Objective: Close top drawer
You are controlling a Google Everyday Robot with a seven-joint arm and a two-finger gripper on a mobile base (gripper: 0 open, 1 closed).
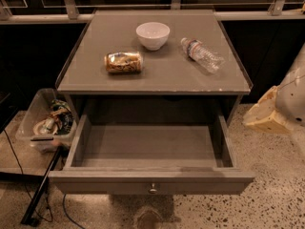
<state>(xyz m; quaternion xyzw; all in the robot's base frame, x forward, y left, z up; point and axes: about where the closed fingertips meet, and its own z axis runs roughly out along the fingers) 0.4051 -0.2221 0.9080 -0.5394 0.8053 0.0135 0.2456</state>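
Observation:
The top drawer point(95, 182) of the grey-brown cabinet is pulled far out toward me. Its inside is bare. Its flat front faces me, with a small round metal knob point(153, 189) at the centre. My gripper point(265, 117) is the cream-coloured part at the right edge of the view. It hangs beside the cabinet's right side, level with the drawer opening, and does not touch the drawer. The white arm point(295, 92) runs out of the picture behind it.
On the cabinet top point(157, 75) stand a white bowl point(152, 35), a can point(123, 62) on its side and a clear water bottle point(202, 55) lying down. A clear plastic bin point(45, 120) of clutter sits on the floor at left, beside a black pole point(42, 187) and cables.

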